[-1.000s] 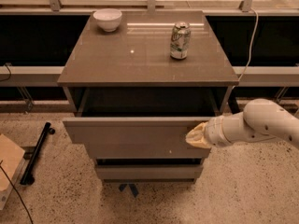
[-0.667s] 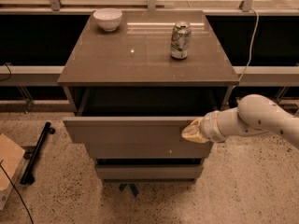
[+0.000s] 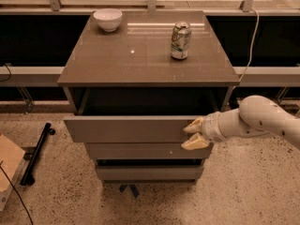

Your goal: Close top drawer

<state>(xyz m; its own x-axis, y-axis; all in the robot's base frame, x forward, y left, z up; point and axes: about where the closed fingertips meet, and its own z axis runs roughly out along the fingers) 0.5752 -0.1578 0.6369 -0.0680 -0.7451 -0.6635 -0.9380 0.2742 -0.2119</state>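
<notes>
- Whereas a second ago the hand [image 3: 193, 134] sat a little further right and lower on the drawer front, it now lies slightly further left, against the right end of that panel.
- Its two pale fingers [image 3: 195, 125] stand apart, one above the other with a gap between them, so the hand is open and grips nothing. Both tips lie against the panel face.
- Behind the hand, the white arm [image 3: 262, 118] comes in from the right edge of the view. It has shifted left along with the hand.
- Since the earlier frames, the top drawer [image 3: 126, 129] seems to have gone in a touch, its front sitting slightly higher in the view. It is still pulled out, with a dark open gap between its front and the cabinet body.
- This drawer front is the widest panel. It runs leftward from the hand, which covers only its right end.
- Just below the hand lie two narrower matching drawer fronts, an upper one [image 3: 140, 151] and a lower one [image 3: 147, 173], both in the same place as before.
- Above, the cabinet's surface [image 3: 140, 60] carries a drink can [image 3: 180, 40] upright at the right rear and a white bowl [image 3: 108, 19] at the left rear. They are well apart and neither has moved.
- On the speckled floor [image 3: 253, 186] to the left lies a black bar [image 3: 36, 151], unchanged.
</notes>
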